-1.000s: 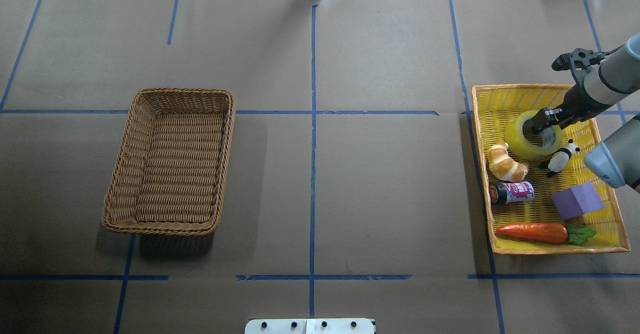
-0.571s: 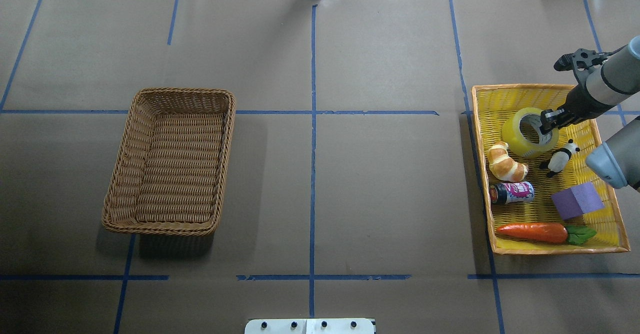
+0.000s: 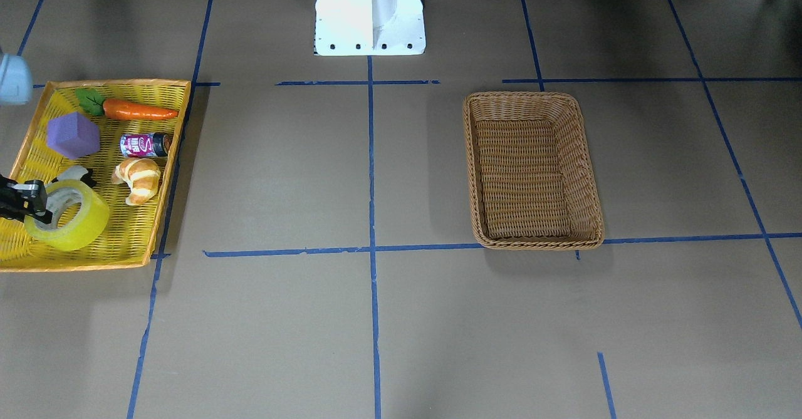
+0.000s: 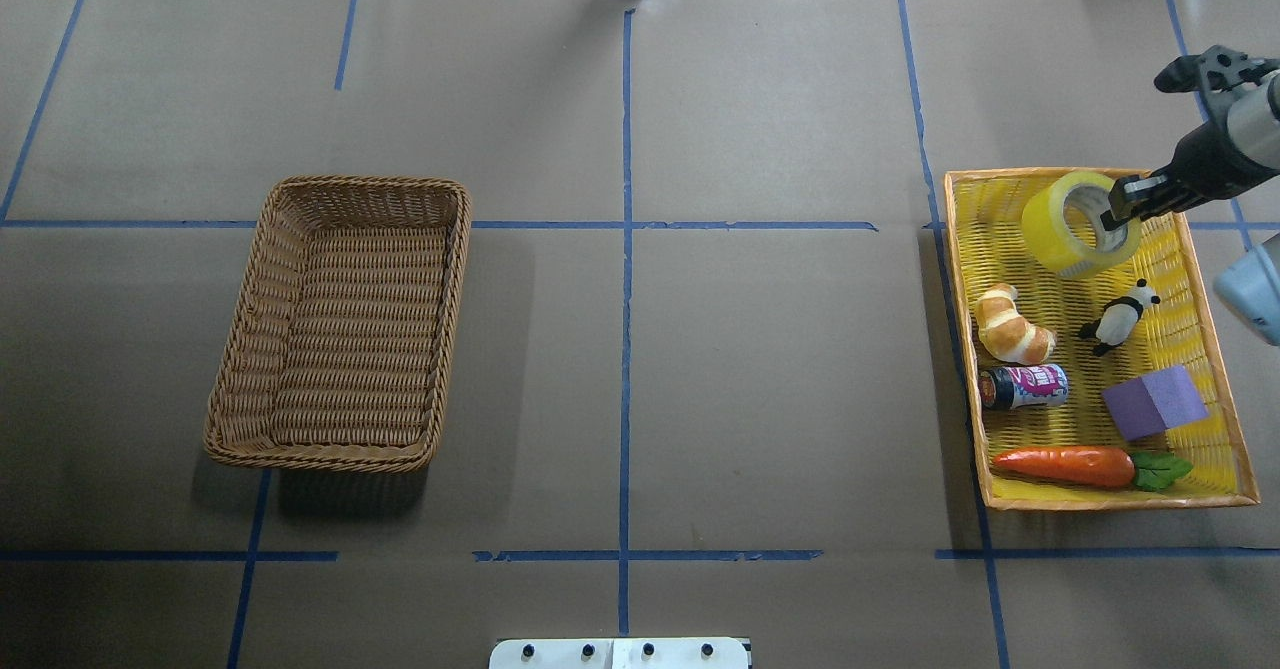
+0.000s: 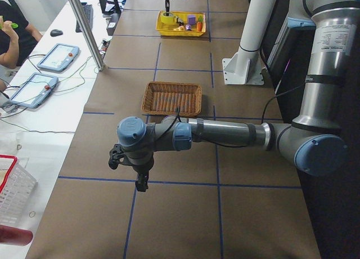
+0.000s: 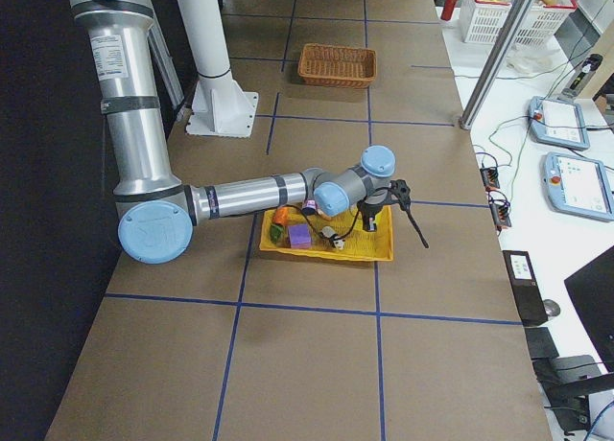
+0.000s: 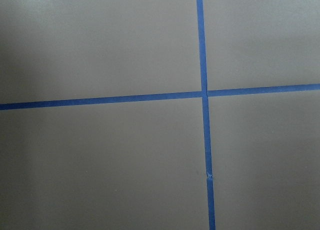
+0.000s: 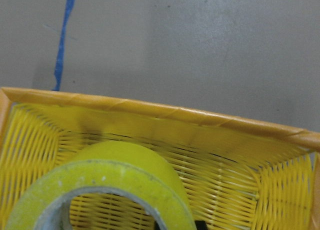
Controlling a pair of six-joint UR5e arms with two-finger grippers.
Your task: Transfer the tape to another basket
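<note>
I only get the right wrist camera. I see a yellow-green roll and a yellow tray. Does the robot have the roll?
Observer: Yes. In the overhead view, the right end effector is shut on the tape, pinching its wall.
Operator: Where does it have to go?
Observer: To the basket, which is empty and far across the table on the robot's left side.
Operator: Is anything close to the roll?
Observer: A toy panda and a croissant are next to it in the yellow tray.
</note>
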